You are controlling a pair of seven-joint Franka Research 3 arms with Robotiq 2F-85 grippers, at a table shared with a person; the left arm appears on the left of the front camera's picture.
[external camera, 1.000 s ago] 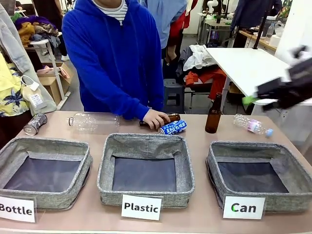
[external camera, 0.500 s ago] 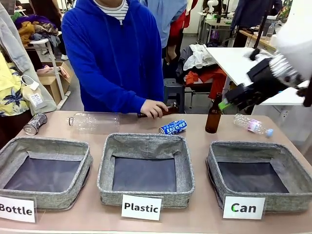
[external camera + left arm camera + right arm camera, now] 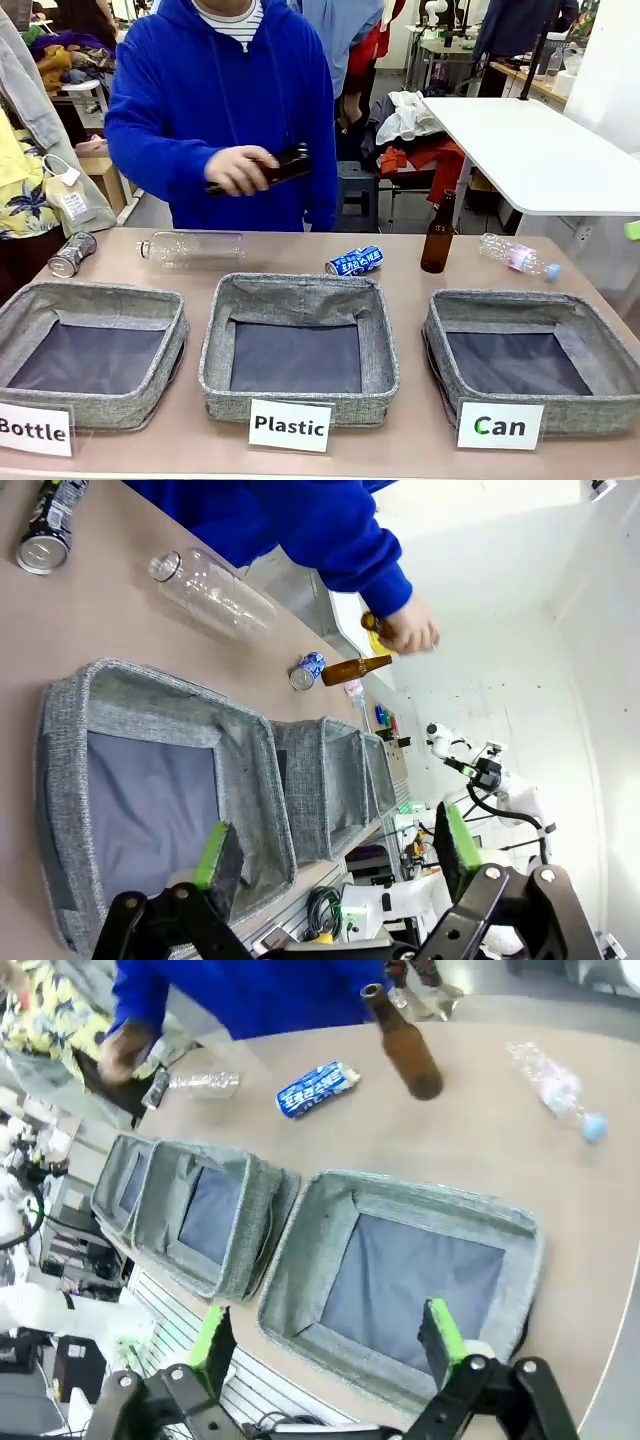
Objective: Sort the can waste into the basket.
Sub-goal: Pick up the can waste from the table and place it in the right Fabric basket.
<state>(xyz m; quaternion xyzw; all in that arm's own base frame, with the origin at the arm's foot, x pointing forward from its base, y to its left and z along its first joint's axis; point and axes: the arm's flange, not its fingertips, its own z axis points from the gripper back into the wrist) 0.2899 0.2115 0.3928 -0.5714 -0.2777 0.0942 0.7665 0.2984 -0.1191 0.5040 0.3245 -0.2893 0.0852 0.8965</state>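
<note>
While the person's hand (image 3: 236, 170) holds a brown bottle (image 3: 288, 163) off the table, left gripper (image 3: 333, 840) and right gripper (image 3: 326, 1335) gape wide, empty (right probably staged above the basket (image 3: 500, 298), near-right corner). Blue can (image 3: 355, 261) lies mid far edge, silver can (image 3: 72, 254) far-left corner.

The blue can (image 3: 355, 261) carries white lettering, the silver can (image 3: 72, 253) dark print, the basket (image 3: 500, 304) is flecked grey with a dark base and white label (image 3: 500, 426), the bottle (image 3: 437, 238) brown, the person's hoodie (image 3: 200, 110) bright blue.
</note>
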